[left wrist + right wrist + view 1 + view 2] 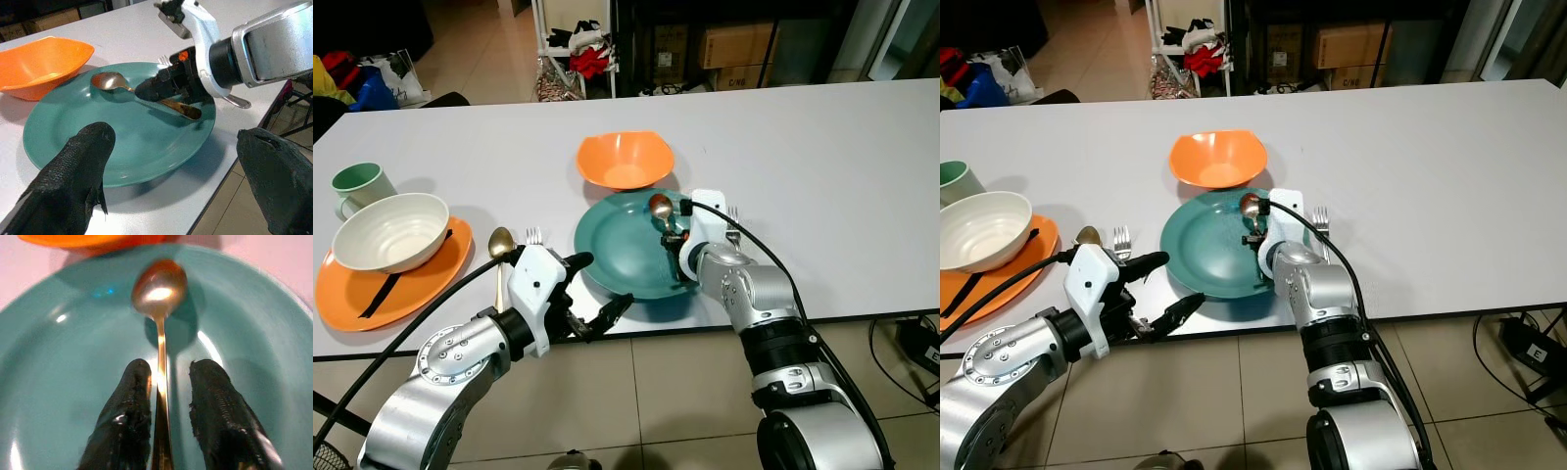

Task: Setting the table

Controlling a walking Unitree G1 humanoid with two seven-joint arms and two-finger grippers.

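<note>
— Closest to the lens was the left gripper, wasn't it? What was it doing?

— It hovered at the table's near edge, just beside the teal plate, its two black fingers spread wide with nothing between them.

— And the right gripper?

— It was over the right half of that plate. Its fingers stood either side of a gold spoon, one on each flank of the handle, with the bowl pointing away toward the orange bowl. From the wrist camera the pads looked clear of a firm hold on the handle, so I judged it not gripped.

— Was the spoon lifted or lying down?

— Lying down; its shadow fell on the plate close beneath it.

— What else lay round about?

— A fork on the white table just right of the plate. Further left, a second gold spoon and fork, then a cream bowl on an orange plate, with a green mug behind.

— So which step?

— Placing cutlery, I'd say. The next move probably called for leaving the spoon on the plate and moving to the fork, without knocking it.
</note>
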